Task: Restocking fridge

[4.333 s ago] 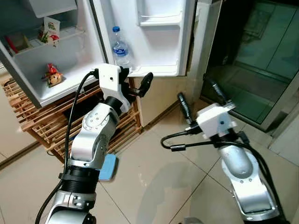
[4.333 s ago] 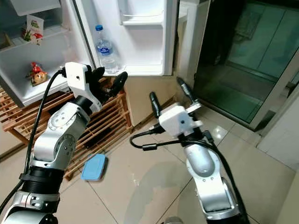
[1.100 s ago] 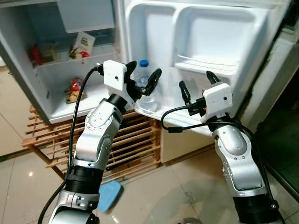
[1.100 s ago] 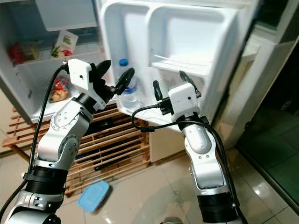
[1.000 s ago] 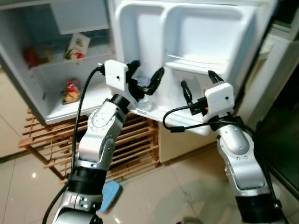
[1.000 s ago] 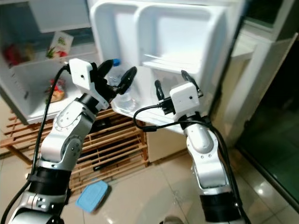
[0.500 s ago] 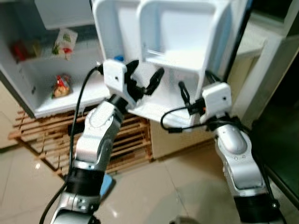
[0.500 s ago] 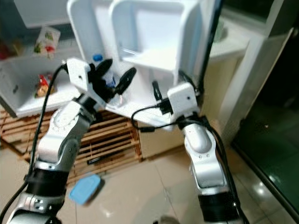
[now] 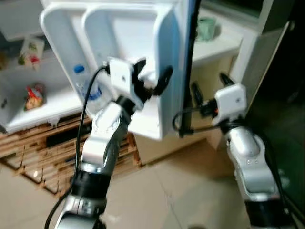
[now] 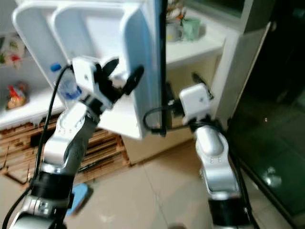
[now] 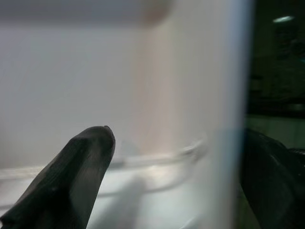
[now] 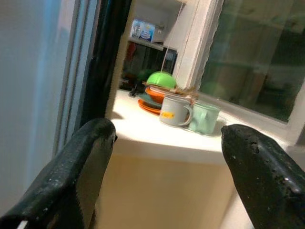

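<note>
Fingers of the left gripper [image 9: 151,77] stood wide apart against the inner face of the fridge door [image 9: 126,36], one tip near its outer edge, nothing held between them. The right gripper [image 9: 209,90] hung just beyond the door's dark edge, its fingers [image 12: 76,167] likewise spread and empty, pointing toward a pale ledge [image 12: 157,136] behind the door.

By my judgement the door was the thing to handle: large, rigid, hinged, and light to swing once started, with smooth moulded plastic that would let a fingertip slide. The firmest hold looked to be its thick outer edge or the lip of the lower door shelf [image 9: 147,125]; a flat push on the outside panel would also serve.

Behind it, the open fridge cabinet [image 9: 43,107] showed a shelf with a red and yellow packet [image 9: 33,95] lying near its front edge and a carton [image 9: 28,50] on the shelf above. A water bottle [image 9: 86,88] with a blue cap stood in the door shelf at its inner end; it seemed light but able to tip if the door swung hard.

On the ledge sat a white mug [image 12: 175,114] bearing a small yellow mark too blurred to read, touching a pale green mug [image 12: 204,119], with a green bowl [image 12: 160,79] stacked over orange dishes behind. No other writing could be read.
</note>
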Controlling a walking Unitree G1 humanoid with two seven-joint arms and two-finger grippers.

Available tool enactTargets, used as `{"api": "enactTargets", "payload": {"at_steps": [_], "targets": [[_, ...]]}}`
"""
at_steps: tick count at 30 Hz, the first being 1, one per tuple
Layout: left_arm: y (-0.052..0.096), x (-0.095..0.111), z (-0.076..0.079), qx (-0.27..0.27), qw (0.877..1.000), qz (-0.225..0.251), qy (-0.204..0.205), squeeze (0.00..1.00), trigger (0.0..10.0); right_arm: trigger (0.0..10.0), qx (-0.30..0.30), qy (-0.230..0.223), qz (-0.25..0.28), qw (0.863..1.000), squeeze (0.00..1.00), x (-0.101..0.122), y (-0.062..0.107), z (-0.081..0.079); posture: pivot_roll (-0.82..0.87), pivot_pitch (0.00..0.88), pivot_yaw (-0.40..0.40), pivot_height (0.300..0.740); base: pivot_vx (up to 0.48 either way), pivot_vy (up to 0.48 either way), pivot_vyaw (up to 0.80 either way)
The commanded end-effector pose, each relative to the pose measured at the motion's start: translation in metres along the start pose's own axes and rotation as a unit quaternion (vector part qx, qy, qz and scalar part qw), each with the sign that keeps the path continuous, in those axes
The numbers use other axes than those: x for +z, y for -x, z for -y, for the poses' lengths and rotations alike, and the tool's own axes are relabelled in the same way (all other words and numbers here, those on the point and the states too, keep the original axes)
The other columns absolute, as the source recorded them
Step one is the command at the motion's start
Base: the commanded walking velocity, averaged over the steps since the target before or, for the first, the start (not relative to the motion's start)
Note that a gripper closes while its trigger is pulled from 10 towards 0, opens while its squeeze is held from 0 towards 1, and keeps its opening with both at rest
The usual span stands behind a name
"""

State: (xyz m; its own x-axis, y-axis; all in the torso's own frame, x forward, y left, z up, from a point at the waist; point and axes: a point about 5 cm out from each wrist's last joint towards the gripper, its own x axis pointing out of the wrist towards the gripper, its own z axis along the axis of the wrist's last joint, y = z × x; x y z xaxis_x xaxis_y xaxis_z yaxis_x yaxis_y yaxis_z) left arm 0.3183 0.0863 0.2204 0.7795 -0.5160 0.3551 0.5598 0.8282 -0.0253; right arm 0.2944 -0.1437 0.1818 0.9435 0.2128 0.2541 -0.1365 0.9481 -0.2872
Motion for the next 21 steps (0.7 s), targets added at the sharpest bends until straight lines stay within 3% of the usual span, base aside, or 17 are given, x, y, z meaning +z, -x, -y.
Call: {"api": "enactTargets", "payload": {"at_steps": [1, 7, 12, 13, 14, 15, 16, 17, 18, 19, 20, 21], "targets": [[0.005, -0.005, -0.009, 0.016, 1.000, -0.017, 0.000, 0.00, 10.0, 10.0, -0.018, -0.012, -0.012, 1.000, 0.00, 0.000, -0.008, 0.004, -0.27, 0.000, 0.084, 0.732, 0.000, 0.000, 0.00], [0.005, -0.006, -0.011, 0.022, 1.000, -0.019, 0.001, 0.00, 10.0, 10.0, -0.054, -0.043, -0.053, 0.996, 0.00, -0.011, -0.027, 0.020, -0.26, 0.000, 0.085, 0.732, 0.000, 0.000, 0.00], [0.008, -0.011, -0.012, 0.006, 0.999, -0.043, -0.001, 0.00, 10.0, 10.0, -0.034, -0.046, -0.055, 0.997, 0.00, -0.008, -0.048, 0.015, -0.25, 0.000, 0.078, 0.732, 0.000, 0.000, 0.00], [0.016, -0.035, -0.003, -0.077, 0.987, -0.140, -0.031, 0.00, 10.0, 10.0, -0.021, -0.056, -0.059, 0.997, 0.00, -0.008, -0.056, 0.011, -0.23, 0.000, 0.065, 0.732, 0.000, 0.000, 0.00], [0.024, -0.050, 0.001, -0.128, 0.969, -0.204, -0.048, 0.00, 10.0, 10.0, -0.013, -0.057, -0.061, 0.996, 0.00, -0.009, -0.058, 0.008, -0.23, 0.000, 0.065, 0.732, 0.000, 0.000, 0.00], [0.024, -0.050, 0.001, -0.128, 0.969, -0.204, -0.048, 0.00, 10.0, 10.0, -0.013, -0.057, -0.061, 0.996, 0.00, -0.009, -0.058, 0.008, -0.23, 0.000, 0.065, 0.732, 0.000, 0.000, 0.00], [0.042, -0.071, -0.021, -0.114, 0.947, -0.287, -0.086, 0.00, 10.0, 10.0, -0.001, -0.064, -0.066, 0.996, 0.00, -0.010, -0.062, 0.004, -0.22, 0.000, 0.052, 0.732, 0.000, 0.000, 0.00], [0.049, -0.076, -0.035, -0.090, 0.941, -0.311, -0.094, 0.00, 10.0, 10.0, 0.005, -0.068, -0.069, 0.995, 0.00, -0.011, -0.063, 0.001, -0.22, 0.000, 0.052, 0.732, 0.000, 0.000, 0.00], [0.049, -0.076, -0.035, -0.090, 0.941, -0.311, -0.094, 0.00, 10.0, 10.0, 0.005, -0.068, -0.069, 0.995, 0.00, -0.011, -0.063, 0.001, -0.22, 0.000, 0.052, 0.732, 0.000, 0.000, 0.00], [0.072, -0.094, -0.055, -0.070, 0.911, -0.387, -0.123, 0.00, 10.0, 10.0, 0.021, -0.078, -0.070, 0.994, 0.00, -0.011, -0.065, -0.004, -0.22, 0.000, 0.052, 0.732, 0.000, 0.000, 0.00], [0.072, -0.094, -0.055, -0.070, 0.911, -0.387, -0.123, 0.00, 10.0, 10.0, 0.021, -0.078, -0.070, 0.994, 0.00, -0.011, -0.065, -0.004, -0.22, 0.000, 0.052, 0.732, 0.000, 0.000, 0.00], [0.087, -0.104, -0.060, -0.078, 0.889, -0.428, -0.141, 0.00, 10.0, 10.0, 0.028, -0.081, -0.070, 0.994, 0.00, -0.011, -0.065, -0.007, -0.19, 0.000, 0.025, 0.732, 0.000, 0.000, 0.00]]}}
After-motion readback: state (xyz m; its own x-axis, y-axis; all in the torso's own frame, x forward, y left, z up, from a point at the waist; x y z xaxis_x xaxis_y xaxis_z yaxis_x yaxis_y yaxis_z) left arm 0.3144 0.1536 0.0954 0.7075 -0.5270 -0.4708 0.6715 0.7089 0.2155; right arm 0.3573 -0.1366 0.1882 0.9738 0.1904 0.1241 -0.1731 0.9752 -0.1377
